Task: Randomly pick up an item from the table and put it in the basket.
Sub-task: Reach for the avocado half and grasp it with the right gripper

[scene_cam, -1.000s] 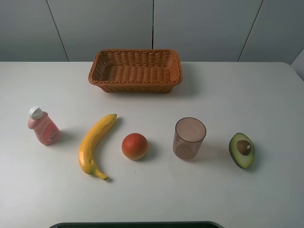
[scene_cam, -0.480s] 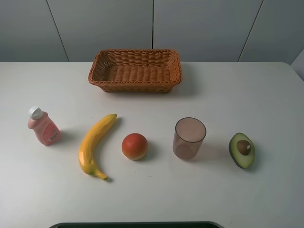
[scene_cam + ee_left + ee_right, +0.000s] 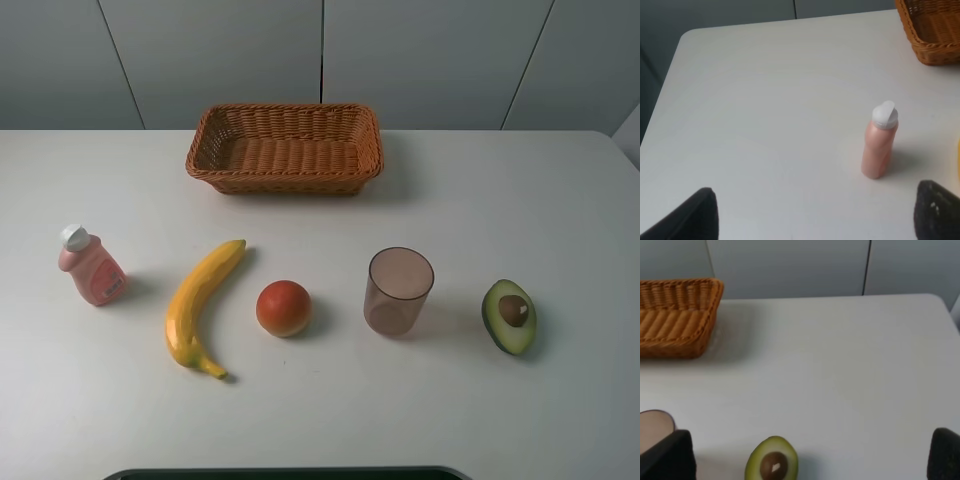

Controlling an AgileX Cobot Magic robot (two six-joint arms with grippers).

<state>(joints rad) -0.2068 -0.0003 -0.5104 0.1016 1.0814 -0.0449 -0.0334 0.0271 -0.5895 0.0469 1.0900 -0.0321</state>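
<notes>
The halved avocado [image 3: 510, 316] lies flesh up on the white table [image 3: 520, 200] at the front right, pit showing. It also shows in the right wrist view [image 3: 771, 466], between my right gripper's [image 3: 805, 458] wide-apart fingertips [image 3: 665, 457] and ahead of them. The right gripper is open and empty. The wicker basket [image 3: 285, 148] stands empty at the back middle; its corner shows in both wrist views [image 3: 675, 315] [image 3: 932, 30]. My left gripper [image 3: 815, 220] is open and empty, short of the pink bottle. Neither gripper shows in the exterior view.
A pink bottle with a white cap [image 3: 90, 266] [image 3: 880, 141] stands at the front left. A yellow banana [image 3: 200, 305], a red-orange round fruit [image 3: 284, 308] and a translucent brown cup [image 3: 398, 290] lie in a row left of the avocado. A dark edge [image 3: 280, 472] runs along the table's front.
</notes>
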